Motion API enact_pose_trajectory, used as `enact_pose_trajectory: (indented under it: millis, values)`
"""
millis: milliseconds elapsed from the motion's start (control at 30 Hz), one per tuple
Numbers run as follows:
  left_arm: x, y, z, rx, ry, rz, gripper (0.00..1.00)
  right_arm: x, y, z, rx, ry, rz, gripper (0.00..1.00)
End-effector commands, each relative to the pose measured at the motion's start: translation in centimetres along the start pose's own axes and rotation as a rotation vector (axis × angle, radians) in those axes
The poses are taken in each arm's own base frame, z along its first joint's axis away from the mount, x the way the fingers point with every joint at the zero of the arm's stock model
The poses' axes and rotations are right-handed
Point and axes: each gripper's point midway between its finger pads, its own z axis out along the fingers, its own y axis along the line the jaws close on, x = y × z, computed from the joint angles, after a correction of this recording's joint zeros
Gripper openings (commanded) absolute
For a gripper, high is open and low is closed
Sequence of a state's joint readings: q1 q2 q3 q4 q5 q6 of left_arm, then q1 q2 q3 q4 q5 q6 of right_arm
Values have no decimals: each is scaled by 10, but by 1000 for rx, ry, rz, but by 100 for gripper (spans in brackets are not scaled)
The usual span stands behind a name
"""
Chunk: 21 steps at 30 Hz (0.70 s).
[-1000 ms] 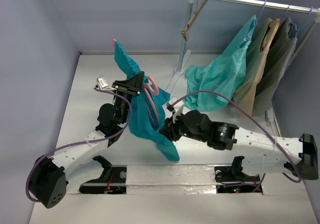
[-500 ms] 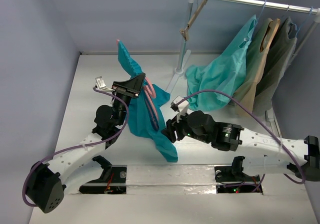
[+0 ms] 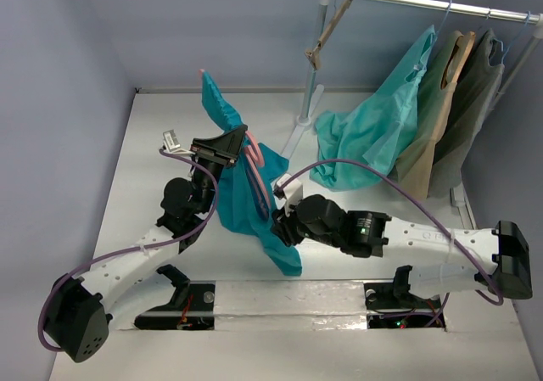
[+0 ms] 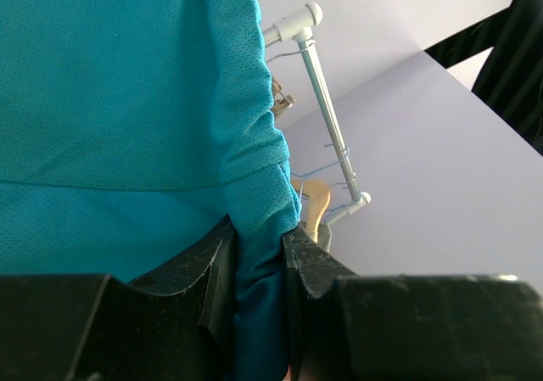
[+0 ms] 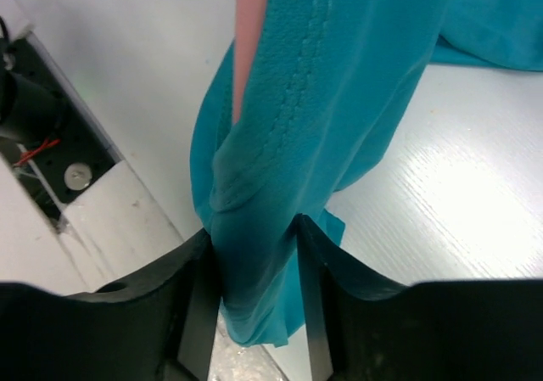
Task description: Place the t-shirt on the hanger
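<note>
T-shirt [image 3: 242, 198] first: we see it lifted off the table [image 3: 153, 152], hanging as a long teal column a little toward 9 o'clock from the middle of the overhead view, with its top corner pointing to 12 and its lower end trailing toward 5. The left gripper [image 3: 236, 141] is clamped on a bunched fold near the upper part; in its wrist view the fingers [image 4: 212, 271] pinch cloth tight between them. The right gripper [image 3: 278, 226] sits at about 4 o'clock from the cloth and is still closing on fabric, its wrist view showing a thick seamed fold between the fingers [image 5: 191, 288]. The hanger [image 3: 257, 154] shows as a pink curve against the shirt at its 2 o'clock side, and a pink bar [image 5: 250, 33] runs inside the fold in the right wrist view. Over the last half second the right gripper has come back toward 9 o'clock, closer to the hanging cloth, after briefly pulling away toward 3; the left arm holds its height. We judge this as the shirt being worked over the hanger frame, with the t-shirt partly wrapped around it but not yet sitting squarely on both shoulders. The rack [image 3: 407, 2] with other garments stands at 1 o'clock, well apart.
</note>
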State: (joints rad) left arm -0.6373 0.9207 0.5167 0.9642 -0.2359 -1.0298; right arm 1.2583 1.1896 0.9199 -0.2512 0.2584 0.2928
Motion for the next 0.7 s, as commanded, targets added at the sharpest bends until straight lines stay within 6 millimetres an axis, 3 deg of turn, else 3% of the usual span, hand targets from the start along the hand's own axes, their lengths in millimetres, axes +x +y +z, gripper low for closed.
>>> enact_pose_trajectory:
  millis: [0, 233, 367, 500, 667]
  values:
    - [-15, -33, 1, 88, -33, -44, 0, -36, 0, 1, 35, -121, -6, 42]
    - [-12, -36, -4, 95, -13, -57, 0, -56, -2, 2, 59, -184, -34, 30]
    - [-8, -34, -6, 92, -4, -64, 0, -83, -4, -4, 80, -276, -16, 28]
    - [-10, -38, -11, 95, -4, -63, 0, -95, -11, -7, 129, -321, -18, 28]
    - [-13, -45, -17, 103, 4, -52, 0, -111, -7, -15, 103, -380, -20, 28]
